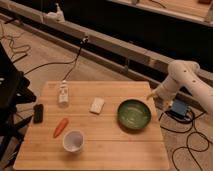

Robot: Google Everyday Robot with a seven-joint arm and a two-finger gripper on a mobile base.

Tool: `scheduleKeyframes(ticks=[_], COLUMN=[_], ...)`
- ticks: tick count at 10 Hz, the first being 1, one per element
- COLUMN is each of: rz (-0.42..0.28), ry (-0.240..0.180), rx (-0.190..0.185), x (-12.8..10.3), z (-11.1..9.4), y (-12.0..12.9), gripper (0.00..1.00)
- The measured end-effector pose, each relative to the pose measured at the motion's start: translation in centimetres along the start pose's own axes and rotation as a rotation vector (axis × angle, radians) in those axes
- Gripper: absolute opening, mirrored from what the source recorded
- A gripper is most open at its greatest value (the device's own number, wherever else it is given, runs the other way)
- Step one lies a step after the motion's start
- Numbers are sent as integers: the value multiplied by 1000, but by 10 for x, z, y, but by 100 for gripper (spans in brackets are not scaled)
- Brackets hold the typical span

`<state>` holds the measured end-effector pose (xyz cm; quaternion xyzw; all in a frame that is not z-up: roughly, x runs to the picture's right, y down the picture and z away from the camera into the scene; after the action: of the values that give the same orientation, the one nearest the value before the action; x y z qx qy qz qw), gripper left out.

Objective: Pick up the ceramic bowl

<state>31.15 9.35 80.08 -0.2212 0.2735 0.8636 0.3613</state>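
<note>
The ceramic bowl (134, 114) is wide and shallow with a glossy green inside and a darker rim. It sits upright on the right part of the wooden table (110, 150). My gripper (150, 96) is at the end of the white arm (182, 80), just beyond the bowl's far right rim, near the table's right edge. It is not touching the bowl as far as I can see.
A white cup (73, 141) stands at the front left, with an orange carrot (60, 127) beside it. A white sponge (97, 105) lies behind and to the right of the cup; a small white bottle (63, 94) and a black object (38, 113) lie further left. Cables and a blue box (178, 108) lie on the floor.
</note>
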Motion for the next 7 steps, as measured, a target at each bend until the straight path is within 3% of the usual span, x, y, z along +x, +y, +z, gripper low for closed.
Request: scheduleKeyframes(ticks=[3,5,7], rz=[-36,-67,-97], ry=[-8,18,70], rx=[63,112,120], x=[1,7,20], z=[-3,10,28], y=[-14,-24,-18], gripper=[65,65,65])
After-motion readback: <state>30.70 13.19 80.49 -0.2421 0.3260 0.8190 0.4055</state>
